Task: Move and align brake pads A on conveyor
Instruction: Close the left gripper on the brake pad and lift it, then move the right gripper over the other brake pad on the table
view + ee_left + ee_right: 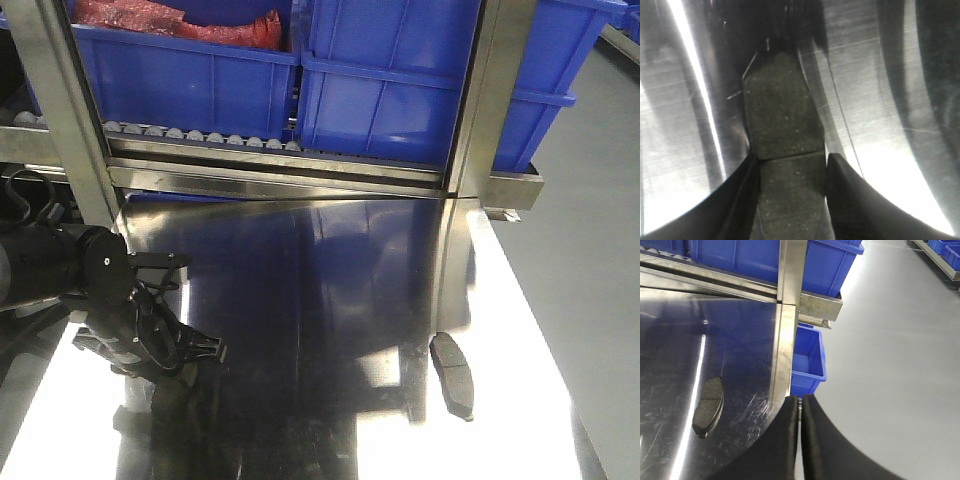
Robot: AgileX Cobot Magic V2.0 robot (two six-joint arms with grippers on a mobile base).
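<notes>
One dark-grey brake pad [782, 115] lies lengthwise between the fingers of my left gripper [790, 160], which are closed against its two long sides near the middle groove, low over the shiny steel tabletop. In the front view my left gripper [170, 360] is at the table's left front. A second brake pad [452, 372] lies flat on the steel at the right; it also shows in the right wrist view [708, 406]. My right gripper [800, 399] is shut and empty, above the table's right edge. The conveyor and the other pads are out of view.
A steel roller rack with blue bins [390, 80] stands along the table's back edge. Its upright post [480, 110] rises at the back right. A blue bin [809, 360] sits below the table's right side, over grey floor [890, 365].
</notes>
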